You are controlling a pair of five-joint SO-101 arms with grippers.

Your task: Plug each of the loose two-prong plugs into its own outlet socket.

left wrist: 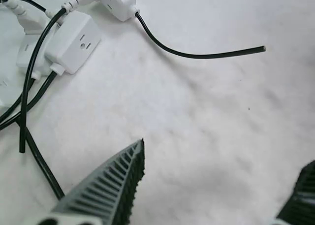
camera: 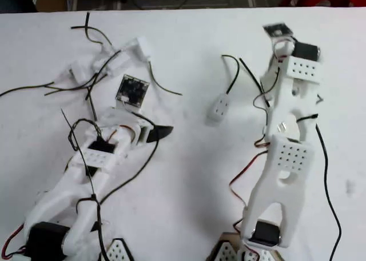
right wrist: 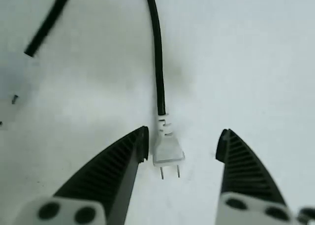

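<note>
2 grippers, both empty. Right gripper (right wrist: 183,133) had its fingers spread wide, straddling a two-prong plug (right wrist: 167,151) lying flat on the table (right wrist: 256,62). Neither finger touched it. Plug body sat nearer one finger, prongs pointing back toward the wrist, black cord (right wrist: 157,52) running straight away. My read: lined up so a close would pinch the sides of the body and leave the prongs free for insertion. Pre-grasp, plug not yet lifted.

Left gripper (left wrist: 224,156) was also wide open over bare table, nothing btwn the fingers. White outlet sockets (left wrist: 74,43) w/ tangled cords lay ahead of it, apart from the fingertips. One had its slotted face showing. Prob waiting close by so it can steady a socket when the plug comes over, guess only.

From above, what looked like a separate socket block (camera: 219,107) on its own short cord lay btwn the two arms w/ open table all round. Easiest target IMO. The far-left bunch was crowded, cords crossing, little finger room. A cut cord end (left wrist: 263,49) lay near the sockets, clear of the left fingers. Right arm was stretched toward the far table edge, so less margin there. Mid-table had plenty of room.
</note>
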